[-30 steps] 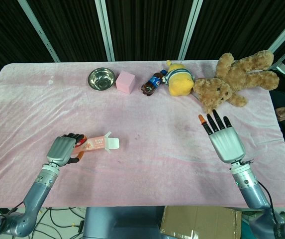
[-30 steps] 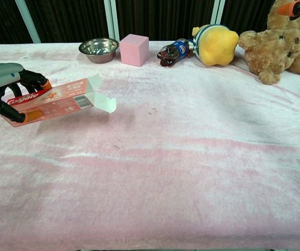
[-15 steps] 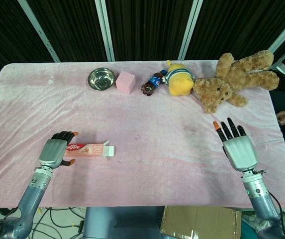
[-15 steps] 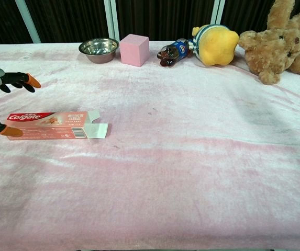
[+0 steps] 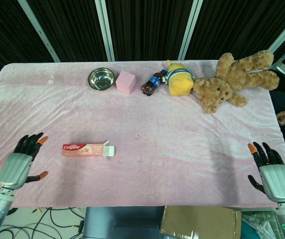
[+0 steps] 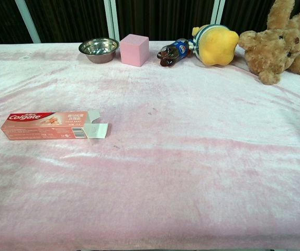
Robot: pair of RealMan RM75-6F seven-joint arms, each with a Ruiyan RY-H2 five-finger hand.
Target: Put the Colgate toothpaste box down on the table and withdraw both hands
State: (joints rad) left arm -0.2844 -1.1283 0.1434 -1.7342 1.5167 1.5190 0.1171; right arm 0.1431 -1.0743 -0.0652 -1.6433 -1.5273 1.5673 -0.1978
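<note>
Pink surface (image 5: 182, 149) now holds the Colgate toothpaste box (image 5: 88, 149), let go and lying flat. The left robot hand (image 5: 20, 163) has pulled back beside it, and the right robot hand (image 5: 274, 175) has pulled back far off. Both have fingers spread and hold nothing, so the job looks done.

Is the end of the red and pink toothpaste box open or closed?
Open. The red and pink Colgate toothpaste box lies flat on the pink tablecloth, and its white end flaps stick out at the right end.
</note>
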